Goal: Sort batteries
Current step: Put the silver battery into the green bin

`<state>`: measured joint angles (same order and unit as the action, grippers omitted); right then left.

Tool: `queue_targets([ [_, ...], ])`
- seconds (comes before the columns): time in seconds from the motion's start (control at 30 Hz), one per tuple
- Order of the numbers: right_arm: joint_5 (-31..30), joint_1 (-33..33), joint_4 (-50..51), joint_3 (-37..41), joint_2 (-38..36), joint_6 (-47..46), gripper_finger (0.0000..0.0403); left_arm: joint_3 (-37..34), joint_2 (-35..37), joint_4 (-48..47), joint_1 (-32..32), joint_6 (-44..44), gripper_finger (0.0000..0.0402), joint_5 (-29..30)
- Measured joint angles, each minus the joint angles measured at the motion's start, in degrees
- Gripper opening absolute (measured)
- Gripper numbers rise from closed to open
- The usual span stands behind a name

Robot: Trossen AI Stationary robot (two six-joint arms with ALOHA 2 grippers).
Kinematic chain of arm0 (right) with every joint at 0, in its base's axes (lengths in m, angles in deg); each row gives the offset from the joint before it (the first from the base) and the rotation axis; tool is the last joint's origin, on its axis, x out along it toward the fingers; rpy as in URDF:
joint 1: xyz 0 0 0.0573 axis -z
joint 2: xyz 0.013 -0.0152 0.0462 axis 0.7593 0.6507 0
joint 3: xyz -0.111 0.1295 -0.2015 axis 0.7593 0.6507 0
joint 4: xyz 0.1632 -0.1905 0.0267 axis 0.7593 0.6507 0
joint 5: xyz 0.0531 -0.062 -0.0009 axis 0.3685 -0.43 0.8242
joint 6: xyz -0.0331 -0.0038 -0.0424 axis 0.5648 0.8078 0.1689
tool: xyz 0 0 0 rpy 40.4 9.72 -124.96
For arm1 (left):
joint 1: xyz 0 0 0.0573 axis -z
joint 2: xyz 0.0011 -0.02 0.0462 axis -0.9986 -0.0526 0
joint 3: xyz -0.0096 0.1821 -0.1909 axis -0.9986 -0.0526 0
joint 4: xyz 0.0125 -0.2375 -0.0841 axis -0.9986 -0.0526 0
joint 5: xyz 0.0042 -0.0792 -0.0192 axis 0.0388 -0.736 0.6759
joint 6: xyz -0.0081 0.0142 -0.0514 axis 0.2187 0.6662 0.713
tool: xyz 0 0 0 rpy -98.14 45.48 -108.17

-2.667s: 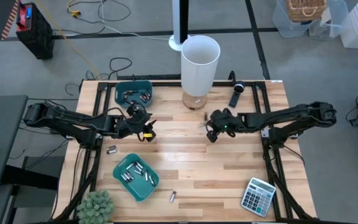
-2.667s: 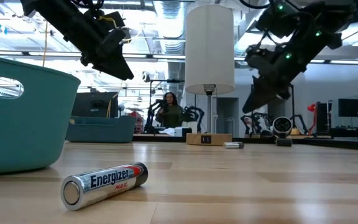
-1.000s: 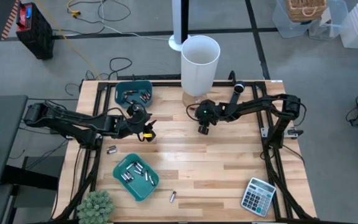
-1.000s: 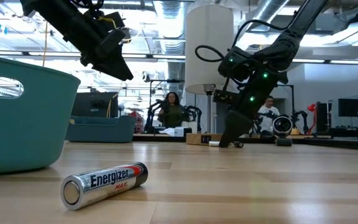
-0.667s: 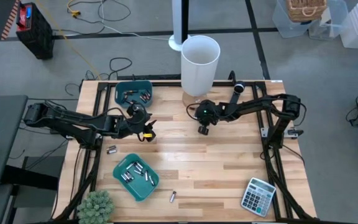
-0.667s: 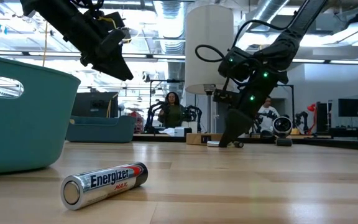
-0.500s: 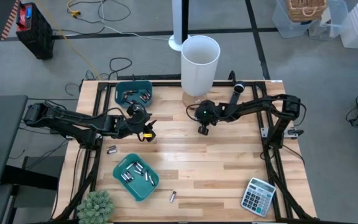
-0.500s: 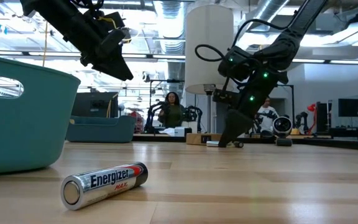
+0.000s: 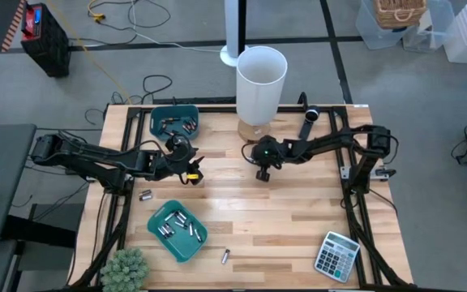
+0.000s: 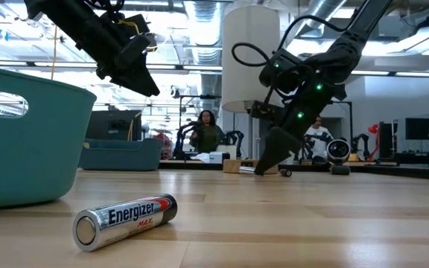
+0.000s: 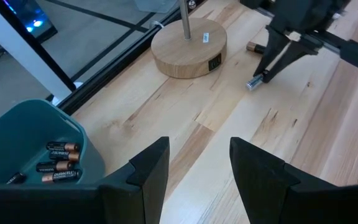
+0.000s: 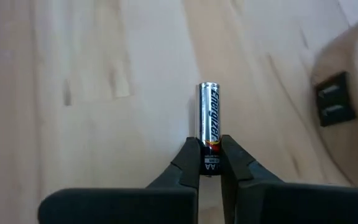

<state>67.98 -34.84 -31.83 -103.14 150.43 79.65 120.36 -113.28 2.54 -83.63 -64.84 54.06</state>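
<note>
- A silver cylindrical battery with a black Energizer label (image 10: 125,220) is seen lying on its side on the pale wooden worktop (image 9: 298,211), close to the near edge.
- A teal plastic bin (image 9: 177,230) holding several small batteries is placed near the near left corner, and a loose battery (image 9: 145,195) lies just beyond it.
- The left gripper (image 9: 191,172) is held above the worktop toward its left side, with the fingers (image 11: 148,171) apart and nothing between them.
- The right gripper (image 9: 261,173) is lowered at the middle of the worktop, its fingers (image 12: 190,163) clamped on the dark end of a silver Energizer battery (image 12: 209,120).
- A second teal bin (image 9: 174,122) containing dark copper-topped batteries (image 11: 59,162) is set at the far left corner.
- A round wooden lamp base (image 11: 189,51) stands near the far edge, under a white cylindrical shade (image 9: 260,83).
</note>
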Motion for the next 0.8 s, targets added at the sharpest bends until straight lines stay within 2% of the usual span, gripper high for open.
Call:
queue_targets([
  [0.23,2.03,-2.7,-4.49,0.0,-0.05,0.02,0.0032,0.0,0.0,-0.04,0.0,-0.01,0.0164,0.0],
  [0.37,7.32,-5.34,-11.83,0.0,-0.11,-0.02,0.0032,0.0,0.0,1.41,0.47,-1.24,0.0164,0.07],
  [0.57,11.52,-10.93,-24.5,-0.43,-0.11,-0.18,0.0032,-0.02,0.0,5.25,1.52,-3.66,0.0164,0.87],
  [0.8,11.76,-17.16,-25.22,-7.37,1.09,-0.43,0.0032,-0.04,2.12,8.75,3.95,-6.05,0.0164,3.91],
])
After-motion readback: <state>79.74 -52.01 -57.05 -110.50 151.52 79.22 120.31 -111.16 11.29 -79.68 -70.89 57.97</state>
